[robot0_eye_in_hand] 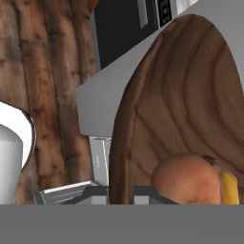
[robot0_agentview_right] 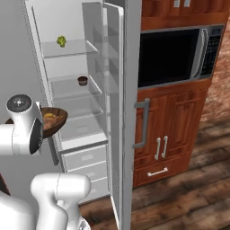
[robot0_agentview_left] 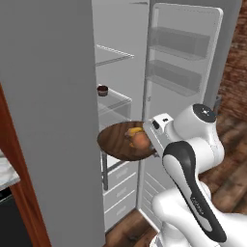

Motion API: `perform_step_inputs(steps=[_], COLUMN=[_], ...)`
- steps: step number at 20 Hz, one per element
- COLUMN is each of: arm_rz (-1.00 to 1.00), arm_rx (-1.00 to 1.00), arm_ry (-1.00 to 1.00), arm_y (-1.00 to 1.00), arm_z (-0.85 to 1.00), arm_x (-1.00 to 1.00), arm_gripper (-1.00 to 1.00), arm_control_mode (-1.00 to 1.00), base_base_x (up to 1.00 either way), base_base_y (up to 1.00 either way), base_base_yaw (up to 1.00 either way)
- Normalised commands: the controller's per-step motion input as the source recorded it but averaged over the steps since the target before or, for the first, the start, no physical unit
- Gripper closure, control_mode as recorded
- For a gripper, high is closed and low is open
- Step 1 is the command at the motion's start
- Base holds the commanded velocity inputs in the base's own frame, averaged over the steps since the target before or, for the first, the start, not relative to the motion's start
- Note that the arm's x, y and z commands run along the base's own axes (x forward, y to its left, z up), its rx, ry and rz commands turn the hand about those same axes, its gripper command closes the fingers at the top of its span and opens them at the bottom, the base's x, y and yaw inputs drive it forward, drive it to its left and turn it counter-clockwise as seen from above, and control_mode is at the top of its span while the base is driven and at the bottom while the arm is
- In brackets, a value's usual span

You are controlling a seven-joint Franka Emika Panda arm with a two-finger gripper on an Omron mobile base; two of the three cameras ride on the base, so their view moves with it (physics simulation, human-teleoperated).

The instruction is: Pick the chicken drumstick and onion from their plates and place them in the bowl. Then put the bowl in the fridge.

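- Wooden bowl (robot0_eye_in_hand: pixel 190 95) of dark brown grain looms right in front of the hand camera, its near rim passing between the fingers (robot0_eye_in_hand: pixel 121 195), which are pressed nearly together and pinch that rim.
- Just beyond the fingers, inside the bowl, sits the round reddish-brown onion (robot0_eye_in_hand: pixel 188 178), with the yellowish chicken drumstick (robot0_eye_in_hand: pixel 228 186) touching it on its far side.
- From the left base view, the bowl (robot0_agentview_left: pixel 118 140) is held in the air by its edge at the front of the open fridge (robot0_agentview_left: pixel 48 96), level with the gap above the lower drawers (robot0_agentview_left: pixel 120 185).
- The bowl looks roughly level there and slightly tipped in the right base view, where the bowl (robot0_agentview_right: pixel 54 120) sits at the mouth of the fridge (robot0_agentview_right: pixel 67 67), ahead of a clear glass shelf (robot0_agentview_right: pixel 83 114).
- Further in from the fingers, a small dark cup-like item (robot0_agentview_left: pixel 102 90) stands on a higher shelf, and a small green item (robot0_agentview_right: pixel 61 41) on the one above.
- Both foods appear to be in the bowl already; what remains, as I judge it, is setting the bowl on a shelf.
- Risk: a grip on one edge only could let the bowl sag and spill the onion, which would roll.
- Risk: the wide bowl could catch the fridge wall or the shelf's front edge on the way in, and twist out of the pinch.
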Motion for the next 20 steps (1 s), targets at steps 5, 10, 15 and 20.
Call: perform_step_inputs(steps=[5,10,15,20], arm_rz=[0.0,0.0,0.0,0.0], arm_rx=[0.0,0.0,0.0,0.0], arm_ry=[0.0,0.0,0.0,0.0], arm_y=[0.0,0.0,0.0,0.0], arm_z=[0.0,0.0,0.0,0.0], arm_x=[0.0,0.0,0.0,0.0], arm_gripper=[1.0,1.0,1.0,1.0], arm_control_mode=[1.0,1.0,1.0,1.0], base_base_x=[0.44,0.45,0.43,0.4], base_base_y=[-0.25,-0.42,-0.44,-0.22], base_base_yaw=[0.28,0.24,0.09,0.09])
